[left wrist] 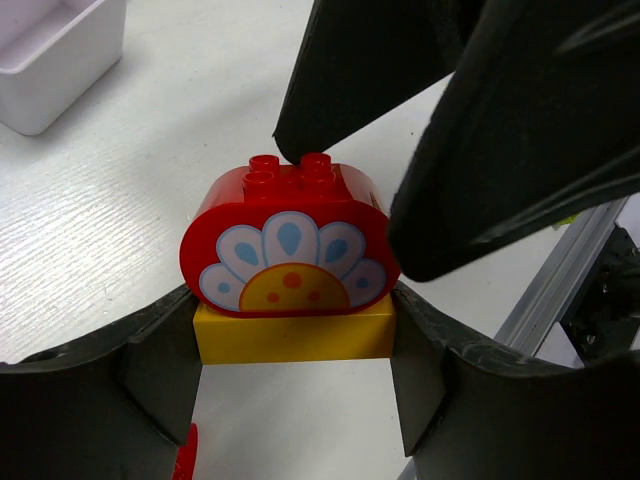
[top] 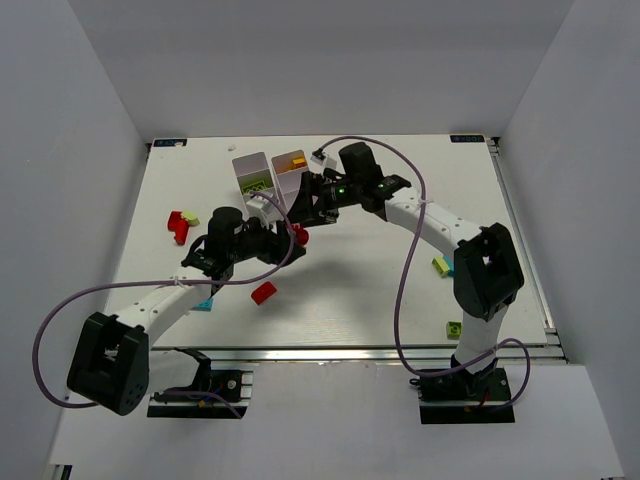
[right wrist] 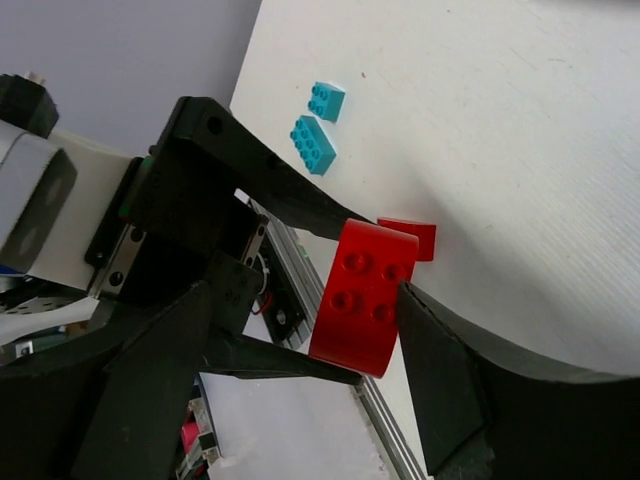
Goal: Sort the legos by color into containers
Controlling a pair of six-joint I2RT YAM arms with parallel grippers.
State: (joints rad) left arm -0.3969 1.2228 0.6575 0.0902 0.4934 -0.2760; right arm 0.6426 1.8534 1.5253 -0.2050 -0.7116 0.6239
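Containers (top: 250,168) sit adjacent (lime lego (top: 258,186) in left, yellow lego (top: 297,160) in right).

A white table (top: 330,300) — grey walls (top: 60,120) around it, seemingly a metal rail (top: 350,352) along its near edge.

Two white three-compartment trays (top: 251,166) (top: 284,182) lie side by side near the middle of the counter's far edge. The left one holds a lime green brick (top: 258,186), the right one orange and yellow bricks (top: 295,160). A red rounded brick (left wrist: 290,245) printed with a flower sits studs-up on a yellow brick (left wrist: 292,333), which is gripped between the left hand's (left wrist: 295,370) fingers. Loose on the counter lie red bricks (top: 178,226) towards the left edge, another red brick (top: 263,292) and a cyan brick (top: 204,304) towards the near edge, and a lime brick (top: 454,329) near the right corner.
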